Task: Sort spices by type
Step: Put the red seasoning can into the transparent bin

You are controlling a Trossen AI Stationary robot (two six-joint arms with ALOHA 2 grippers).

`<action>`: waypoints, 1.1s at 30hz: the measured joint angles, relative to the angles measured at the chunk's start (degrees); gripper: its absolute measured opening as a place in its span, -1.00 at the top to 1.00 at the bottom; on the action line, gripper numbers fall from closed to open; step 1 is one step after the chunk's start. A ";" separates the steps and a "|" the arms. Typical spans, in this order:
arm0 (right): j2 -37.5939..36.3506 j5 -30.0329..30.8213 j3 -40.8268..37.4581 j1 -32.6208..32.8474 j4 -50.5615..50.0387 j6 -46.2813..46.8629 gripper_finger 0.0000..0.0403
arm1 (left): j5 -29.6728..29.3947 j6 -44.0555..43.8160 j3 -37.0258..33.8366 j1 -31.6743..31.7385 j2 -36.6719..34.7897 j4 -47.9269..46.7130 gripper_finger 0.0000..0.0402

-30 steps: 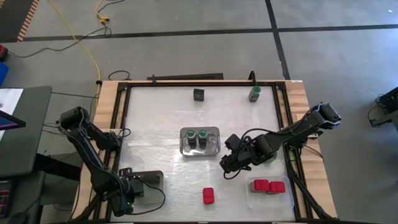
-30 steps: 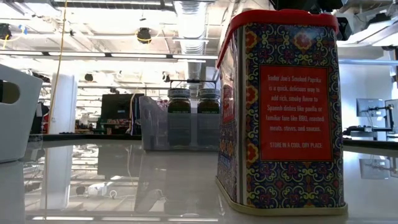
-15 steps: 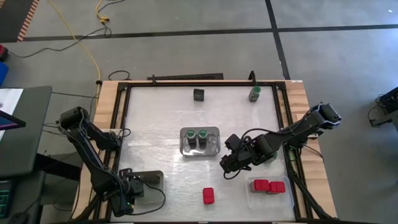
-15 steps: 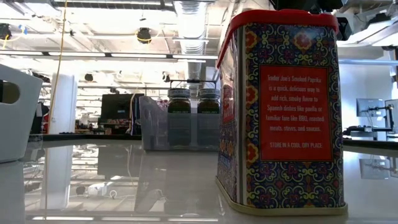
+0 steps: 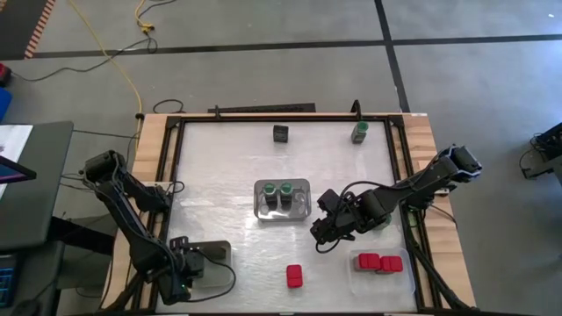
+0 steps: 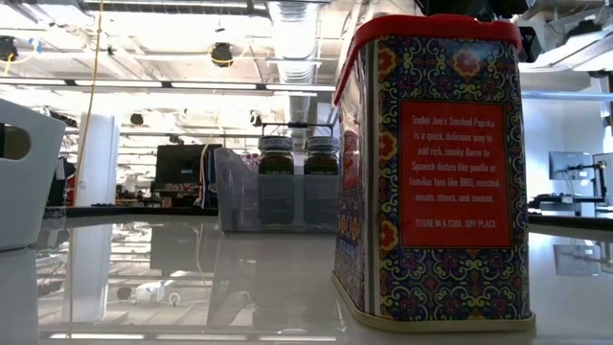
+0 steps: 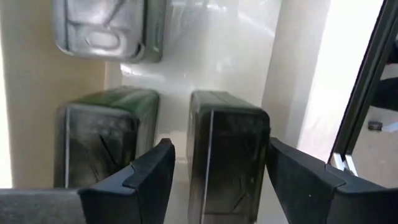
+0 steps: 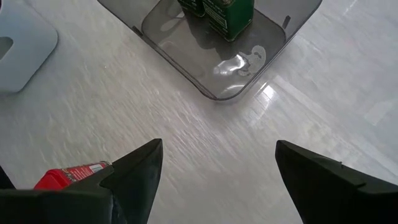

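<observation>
The left gripper [image 7: 214, 171] has spread apart around a dark spice tin [image 7: 227, 152] in the corner tray [image 5: 215, 254], a second tin [image 7: 102, 143] beside it. The right gripper [image 8: 217, 177] hovers spread above the table [image 5: 228, 175].

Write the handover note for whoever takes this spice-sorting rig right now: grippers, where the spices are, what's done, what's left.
Left gripper: open, over the near-left tray, fingers straddling one of three tins standing inside.
Right gripper: open, empty, hovering above bare table beside the centre tray.
Done: two green-lidded jars in the centre tray; two red tins in the near-right tray.
Left: a loose red tin at the near edge, a dark tin and a green-lidded jar at the far edge.
</observation>
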 joint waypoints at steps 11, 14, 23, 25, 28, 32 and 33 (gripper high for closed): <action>0.00 -0.01 0.00 0.11 0.00 0.02 -0.68 | -1.10 2.36 0.00 2.10 0.00 1.70 -0.20; 0.00 -0.01 0.00 0.11 0.00 0.02 -0.68 | -1.61 3.36 0.00 2.92 0.00 2.65 -0.20; 0.02 -0.01 -0.02 0.11 0.00 0.02 -0.68 | -1.92 7.46 0.00 5.81 -0.02 5.42 -0.20; 0.01 -0.01 -0.02 0.11 0.00 -0.10 -0.68 | -1.93 8.49 0.00 6.46 -0.02 6.49 -0.20; 0.00 -0.01 0.00 0.11 0.12 -0.73 -0.68 | -1.95 10.22 0.00 7.36 -0.04 8.47 -0.20; 0.00 -0.01 -0.02 0.11 0.11 -1.21 -0.68 | -1.92 12.00 0.00 8.66 -0.04 10.50 -0.20; 0.02 -0.01 -0.02 0.11 0.11 -1.32 -0.68 | -1.93 12.18 0.00 9.05 -0.04 10.80 -0.20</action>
